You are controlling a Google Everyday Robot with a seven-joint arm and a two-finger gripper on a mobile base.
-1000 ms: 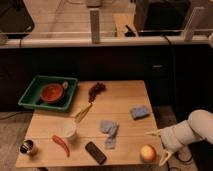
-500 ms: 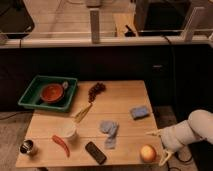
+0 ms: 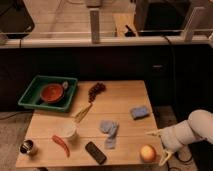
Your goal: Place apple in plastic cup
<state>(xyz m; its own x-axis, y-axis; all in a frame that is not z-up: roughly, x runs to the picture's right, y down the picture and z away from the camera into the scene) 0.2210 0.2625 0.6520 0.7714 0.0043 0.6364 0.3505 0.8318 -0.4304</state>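
Apple at front right corner of table, gripper just right of it, open, holding nothing.

Left to right: metal cup (image 3: 28,147) at front left edge; green tray (image 3: 30,95) with orange-red bowl (image 3: 52,93) at back left; red chili pepper (image 3: 62,145); plastic cup (image 3: 67,131), whitish and translucent, upright, well apart from the apple; black phone-like slab (image 3: 95,152) and grey cloth (image 3: 109,131) lie between them; grape bunch (image 3: 95,90) further back; blue cloth (image 3: 140,111); apple (image 3: 147,153), small, round, orange-yellow; gripper (image 3: 159,146), fingers spread beside the apple at table edge.
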